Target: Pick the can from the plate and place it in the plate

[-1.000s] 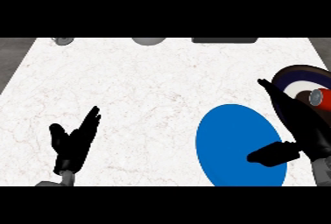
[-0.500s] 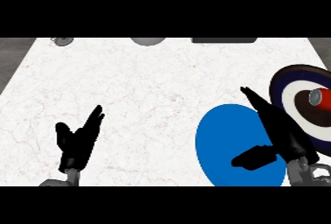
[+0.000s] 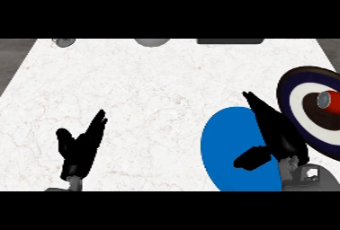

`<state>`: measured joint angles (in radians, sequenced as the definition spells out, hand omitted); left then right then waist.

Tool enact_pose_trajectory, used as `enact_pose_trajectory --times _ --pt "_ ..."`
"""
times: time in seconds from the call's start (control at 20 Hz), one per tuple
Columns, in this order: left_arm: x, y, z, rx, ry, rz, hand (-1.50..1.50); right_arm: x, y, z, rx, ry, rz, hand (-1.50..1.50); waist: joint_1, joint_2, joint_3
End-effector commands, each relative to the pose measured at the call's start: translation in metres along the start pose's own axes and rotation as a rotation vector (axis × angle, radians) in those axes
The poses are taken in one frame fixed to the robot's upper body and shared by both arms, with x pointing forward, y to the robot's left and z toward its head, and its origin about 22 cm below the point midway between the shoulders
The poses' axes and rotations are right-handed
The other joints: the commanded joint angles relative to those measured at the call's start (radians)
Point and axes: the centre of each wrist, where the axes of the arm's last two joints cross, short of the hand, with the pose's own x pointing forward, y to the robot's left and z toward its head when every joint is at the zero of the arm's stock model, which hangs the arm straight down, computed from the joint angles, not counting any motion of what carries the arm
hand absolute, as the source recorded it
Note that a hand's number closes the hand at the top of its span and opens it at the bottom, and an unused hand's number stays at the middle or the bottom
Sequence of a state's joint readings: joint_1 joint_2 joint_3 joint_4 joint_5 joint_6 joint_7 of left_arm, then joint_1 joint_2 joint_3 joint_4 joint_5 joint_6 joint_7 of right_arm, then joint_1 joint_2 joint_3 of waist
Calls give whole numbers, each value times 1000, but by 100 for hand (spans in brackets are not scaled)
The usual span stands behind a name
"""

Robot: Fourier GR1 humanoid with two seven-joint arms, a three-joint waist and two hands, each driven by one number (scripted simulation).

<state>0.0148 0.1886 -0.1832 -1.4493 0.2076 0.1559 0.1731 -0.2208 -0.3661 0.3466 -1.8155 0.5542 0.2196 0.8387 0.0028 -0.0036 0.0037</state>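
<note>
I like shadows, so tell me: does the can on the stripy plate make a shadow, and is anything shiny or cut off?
Head view: a dark patch lies under the can on the ringed plate, but that is the plate's own brown centre; no clear shadow shows. No glare on the blue plate or white counter. The ringed plate is cut off at the right edge. The right robot hand hides part of the blue plate.

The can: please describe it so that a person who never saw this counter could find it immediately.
Look at the white counter and go to its right edge, where a round plate with dark, white and brown rings lies. The can lies on its side near that plate's middle, beyond the right hand. It is the only red thing, with a grey end; the neighbouring plain blue plate carries nothing.
</note>
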Motion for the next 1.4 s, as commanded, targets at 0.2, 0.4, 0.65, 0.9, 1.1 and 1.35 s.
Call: enact_pose_trajectory --times 0.2,0.4,0.65,0.9,1.1,1.35 --pt "-7 13 -8 -9 52 8 0 -14 32 -20 43 14 28 -150 -1 4 -4" --pt "8 2 8 -31 60 13 0 -6 36 -31 52 20 40 -150 2 4 -4" --pt "-2 13 -2 -8 34 -10 0 -7 60 -28 100 -59 178 150 0 4 -4" --pt "-7 4 -4 -17 35 -13 0 -22 59 -34 57 -65 198 150 -3 4 -4" --pt "2 -6 -9 -26 44 -13 0 -14 11 -77 -127 152 107 150 10 15 -4" --pt "8 -2 0 -20 -4 -16 0 -61 -54 -93 -468 701 -95 150 9 47 -8"
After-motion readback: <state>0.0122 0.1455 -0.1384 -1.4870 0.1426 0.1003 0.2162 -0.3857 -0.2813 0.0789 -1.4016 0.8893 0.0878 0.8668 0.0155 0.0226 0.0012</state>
